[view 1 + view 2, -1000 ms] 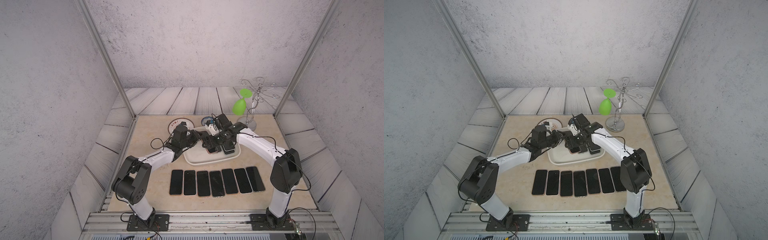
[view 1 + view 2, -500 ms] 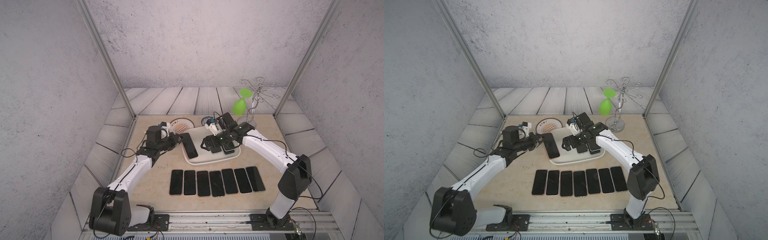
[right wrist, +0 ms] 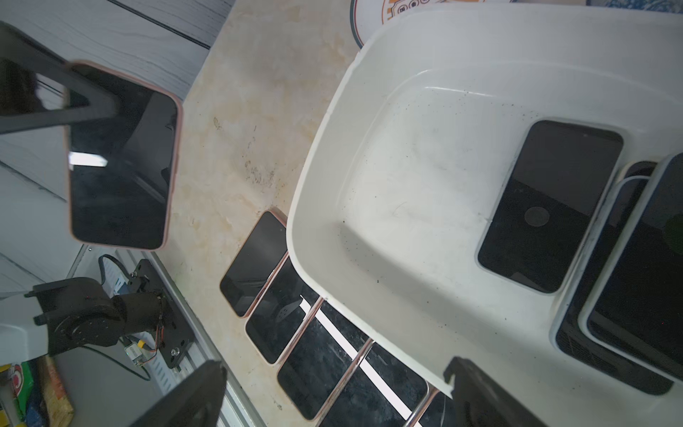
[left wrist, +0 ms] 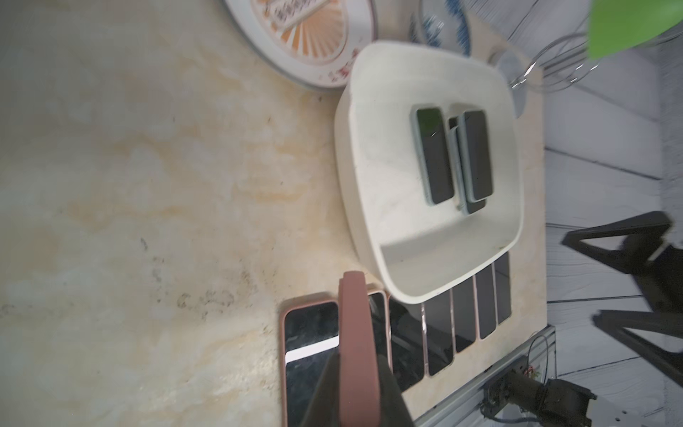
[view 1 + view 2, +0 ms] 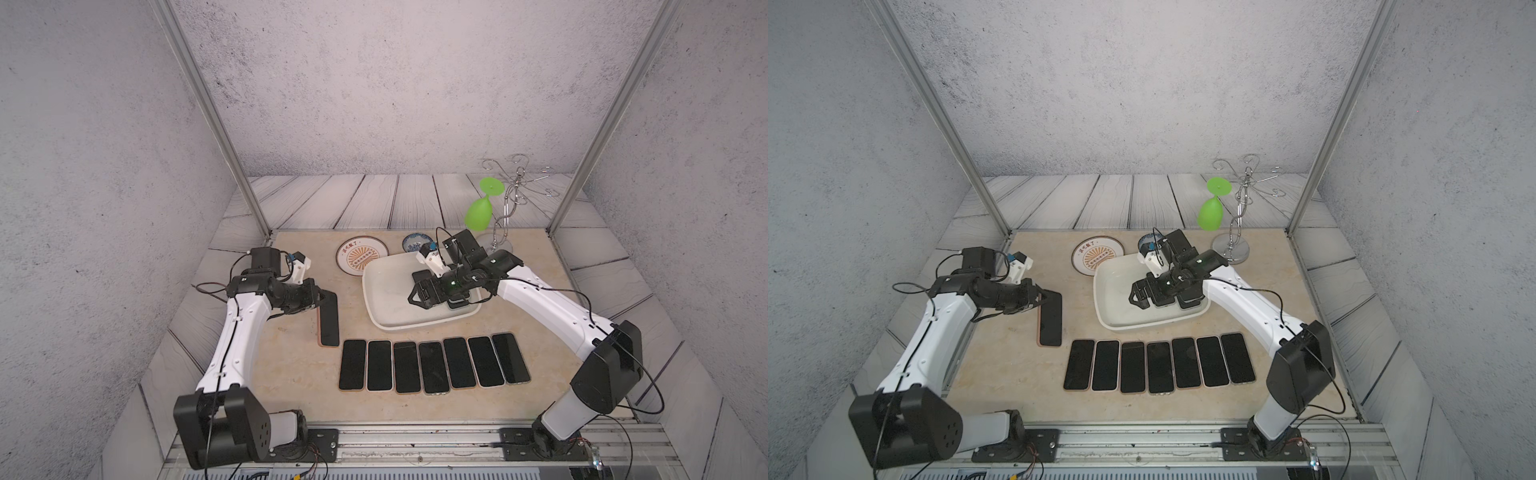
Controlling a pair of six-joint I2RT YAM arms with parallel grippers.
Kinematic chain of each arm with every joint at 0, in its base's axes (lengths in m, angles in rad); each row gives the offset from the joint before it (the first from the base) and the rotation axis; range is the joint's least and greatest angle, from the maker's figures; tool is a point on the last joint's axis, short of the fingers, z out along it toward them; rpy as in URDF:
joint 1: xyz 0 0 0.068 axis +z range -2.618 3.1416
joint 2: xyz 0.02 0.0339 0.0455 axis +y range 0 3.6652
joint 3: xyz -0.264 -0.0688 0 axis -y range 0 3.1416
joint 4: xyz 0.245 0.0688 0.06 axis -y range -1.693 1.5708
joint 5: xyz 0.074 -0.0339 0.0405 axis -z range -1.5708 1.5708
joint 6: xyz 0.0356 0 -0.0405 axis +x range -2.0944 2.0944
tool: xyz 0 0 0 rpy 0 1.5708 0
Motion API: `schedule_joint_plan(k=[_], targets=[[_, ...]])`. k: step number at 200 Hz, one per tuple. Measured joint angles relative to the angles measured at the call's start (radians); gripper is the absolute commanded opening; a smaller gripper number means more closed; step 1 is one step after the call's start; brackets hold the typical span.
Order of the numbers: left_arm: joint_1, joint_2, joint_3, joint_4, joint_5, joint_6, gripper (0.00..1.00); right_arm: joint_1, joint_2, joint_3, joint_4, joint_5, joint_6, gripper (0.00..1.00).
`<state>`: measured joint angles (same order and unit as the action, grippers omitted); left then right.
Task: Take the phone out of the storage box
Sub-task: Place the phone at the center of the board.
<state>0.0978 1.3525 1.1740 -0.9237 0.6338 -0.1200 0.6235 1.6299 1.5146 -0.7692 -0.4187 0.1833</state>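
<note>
The storage box (image 5: 374, 307) (image 5: 1102, 309) is a shallow white tray at the middle back of the table. Dark phones lie inside it towards its right side (image 4: 434, 155) (image 3: 550, 207), two of them stacked. My left gripper (image 5: 316, 297) (image 5: 1040, 297) (image 4: 356, 369) is shut on a phone in a pink case (image 5: 328, 320) (image 5: 1050, 320) (image 4: 356, 332) (image 3: 118, 159). It holds that phone by one end, outside the box, left of it and low over the table. My right gripper (image 5: 415, 296) (image 5: 1136, 297) (image 3: 332, 392) is open with nothing in it, above the box.
Several phones lie side by side in a row (image 5: 434, 365) (image 5: 1158, 365) in front of the box. A round orange-patterned plate (image 5: 361, 257) and a small blue-and-white dish (image 5: 413, 242) stand behind it. A green glass (image 5: 480, 212) hangs on a wire rack (image 5: 505, 216) at the back right.
My left gripper has carried the pink-cased phone out of the box, to the left and forward near the row's left end. My right gripper has opened wider and stays over the box.
</note>
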Motion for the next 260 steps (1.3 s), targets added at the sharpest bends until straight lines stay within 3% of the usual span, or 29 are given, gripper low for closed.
schedule_joint_plan(k=[52, 112, 143, 219, 260], targets=[[-0.068, 0.139, -0.017, -0.041, -0.121, 0.079, 0.00, 0.000, 0.003, -0.011, 0.013, -0.047, -0.002, 0.99], [-0.116, 0.224, -0.089, -0.026, -0.178, 0.059, 0.00, 0.000, 0.050, -0.011, 0.021, -0.082, -0.002, 0.99], [-0.186, 0.272, -0.128, 0.021, -0.198, 0.029, 0.00, 0.000, 0.060, -0.011, 0.021, -0.087, -0.002, 0.99], [-0.206, 0.231, -0.174, 0.069, -0.195, -0.038, 0.00, 0.000, 0.061, -0.011, 0.019, -0.088, -0.005, 0.99], [-0.212, 0.116, -0.213, 0.071, -0.279, -0.042, 0.00, 0.000, 0.069, -0.011, 0.019, -0.090, -0.004, 0.99]])
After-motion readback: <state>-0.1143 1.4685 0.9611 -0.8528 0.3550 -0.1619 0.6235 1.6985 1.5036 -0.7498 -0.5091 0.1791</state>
